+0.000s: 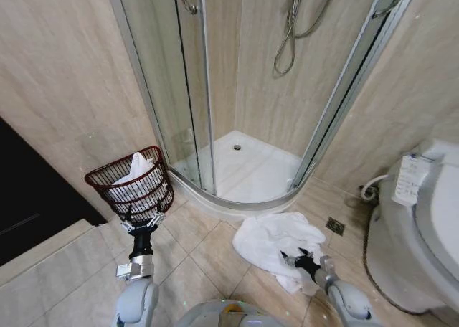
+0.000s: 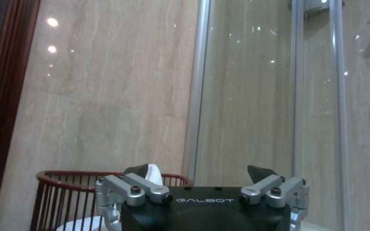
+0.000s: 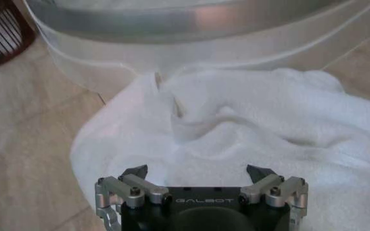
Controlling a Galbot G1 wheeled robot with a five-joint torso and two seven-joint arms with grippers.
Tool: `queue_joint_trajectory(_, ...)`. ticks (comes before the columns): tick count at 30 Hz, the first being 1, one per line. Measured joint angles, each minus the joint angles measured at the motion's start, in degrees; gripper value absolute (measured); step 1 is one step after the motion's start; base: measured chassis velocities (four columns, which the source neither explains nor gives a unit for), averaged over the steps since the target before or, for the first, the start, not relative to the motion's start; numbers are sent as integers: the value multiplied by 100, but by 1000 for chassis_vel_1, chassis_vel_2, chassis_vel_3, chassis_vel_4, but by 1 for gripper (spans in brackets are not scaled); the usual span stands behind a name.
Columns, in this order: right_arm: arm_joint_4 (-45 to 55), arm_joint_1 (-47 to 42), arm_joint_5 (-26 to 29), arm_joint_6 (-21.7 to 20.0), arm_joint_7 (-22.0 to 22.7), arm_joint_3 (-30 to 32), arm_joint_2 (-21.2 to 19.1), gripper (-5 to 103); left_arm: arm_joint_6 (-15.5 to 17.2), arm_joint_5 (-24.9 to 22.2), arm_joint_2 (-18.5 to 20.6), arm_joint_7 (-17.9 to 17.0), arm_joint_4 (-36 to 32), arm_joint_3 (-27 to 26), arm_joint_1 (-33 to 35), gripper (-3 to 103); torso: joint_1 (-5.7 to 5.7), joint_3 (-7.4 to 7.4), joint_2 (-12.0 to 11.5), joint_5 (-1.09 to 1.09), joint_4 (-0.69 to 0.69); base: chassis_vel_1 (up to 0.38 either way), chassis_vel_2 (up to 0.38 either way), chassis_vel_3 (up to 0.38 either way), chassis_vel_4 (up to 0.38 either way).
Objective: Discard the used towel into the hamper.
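Note:
A crumpled white towel [image 1: 276, 242] lies on the tiled floor in front of the shower base. My right gripper [image 1: 300, 257] hovers over its near edge, fingers open, nothing between them; the right wrist view shows the towel [image 3: 249, 130] spread just beyond the open gripper [image 3: 198, 172]. The hamper [image 1: 133, 184], a dark reddish-brown wire basket, stands at the left by the wall with a white cloth [image 1: 136, 171] inside. My left gripper [image 1: 144, 220] is right below the hamper's near side, open and empty. In the left wrist view the hamper [image 2: 75, 192] sits behind the gripper [image 2: 198, 172].
A curved glass shower enclosure [image 1: 215, 90] with a white base [image 1: 244, 171] fills the middle. A toilet [image 1: 419, 226] stands at the right, a floor drain [image 1: 335, 226] beside it. A dark doorway [image 1: 29, 198] is at the left. Bare tiles lie between hamper and towel.

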Motion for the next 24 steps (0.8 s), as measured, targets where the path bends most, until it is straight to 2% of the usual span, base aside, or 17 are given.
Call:
queue_joint_trajectory(4, -394, 308, -166, 5, 47, -133, -28, 100, -21, -1, -14, -3, -19, -26, 54, 100, 0, 0, 0, -1, 1, 0, 0, 0, 0)
queue_joint_trajectory(11, -1047, 777, -267, 94, 275, -132, 147, 100, -20, 25, -61, 9, -114, -80, 107, 100, 0, 0, 0, -1, 0, 0, 0, 0, 0)
queue_joint_trajectory(15, -1460, 991, -207, 321, 330, -30, 172, 100, 42, 89, -101, 22, -201, -88, 116, 100, 0, 0, 0, -1, 0, 0, 0, 0, 0)
queue_joint_trajectory(24, -1639, 1029, 43, 472, 392, -21, 109, 100, 63, 344, -130, 23, -328, 0, 216, 100, 0, 0, 0, -1, 0, 0, 0, 0, 0)
